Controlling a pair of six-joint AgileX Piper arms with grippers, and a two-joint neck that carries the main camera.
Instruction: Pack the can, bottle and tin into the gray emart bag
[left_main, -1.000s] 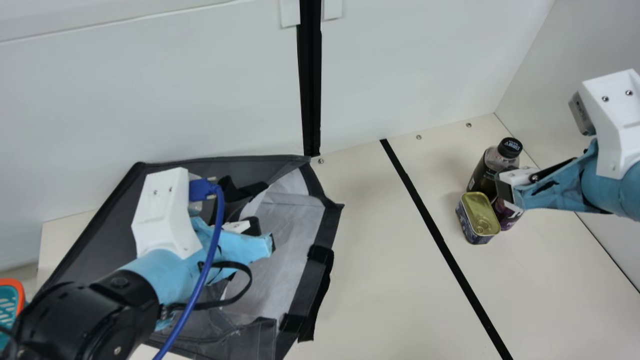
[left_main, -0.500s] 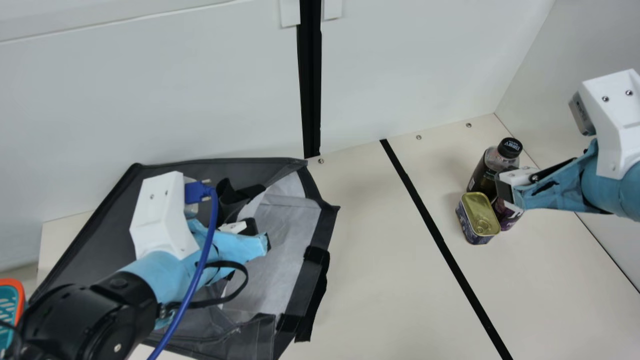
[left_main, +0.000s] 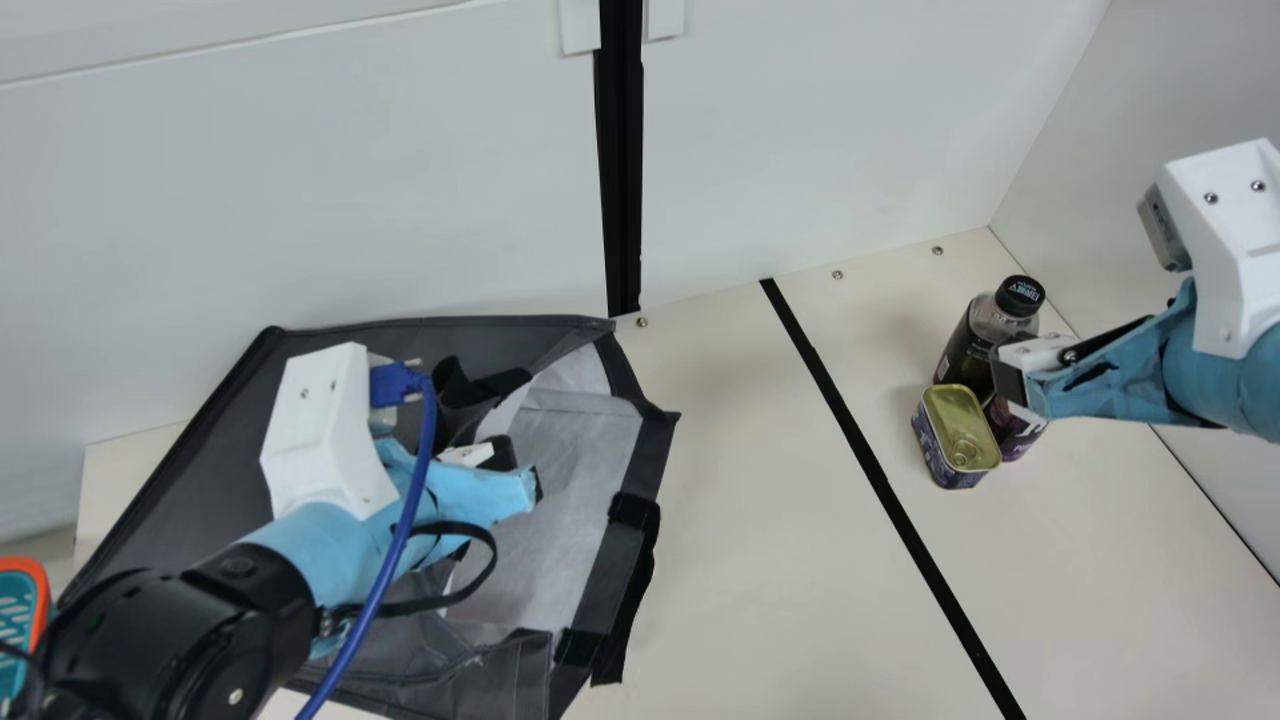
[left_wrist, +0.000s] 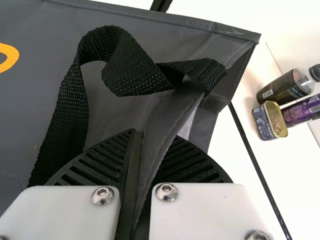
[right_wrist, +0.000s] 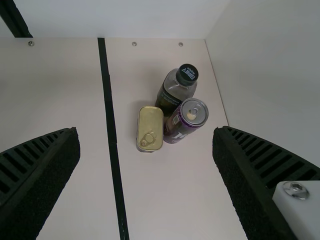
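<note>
My left gripper (left_main: 505, 480) is over the gray bag (left_main: 560, 490) in the main view. In the left wrist view the left gripper (left_wrist: 137, 165) is shut on a fold of the bag (left_wrist: 30, 100), beside a black strap. At the right, my right gripper (left_main: 1015, 385) hangs above the purple can (left_main: 1018, 435), partly covering it. The right gripper (right_wrist: 146, 142) stands open in its wrist view. Between and beyond its fingers, the tin (right_wrist: 150, 125), the can (right_wrist: 180, 125) and the dark bottle (right_wrist: 172, 95) stand close together on the table.
A teal and orange basket (left_main: 20, 620) is at the main view's left edge. White walls (left_main: 850, 130) rise behind and at the right. A black stripe (left_main: 880, 480) crosses the table between bag and items. A blue cable (left_main: 385, 570) runs along the left arm.
My left gripper has shifted slightly to the left, and the bag's right side has moved with it. The right arm and the three items have kept still.
</note>
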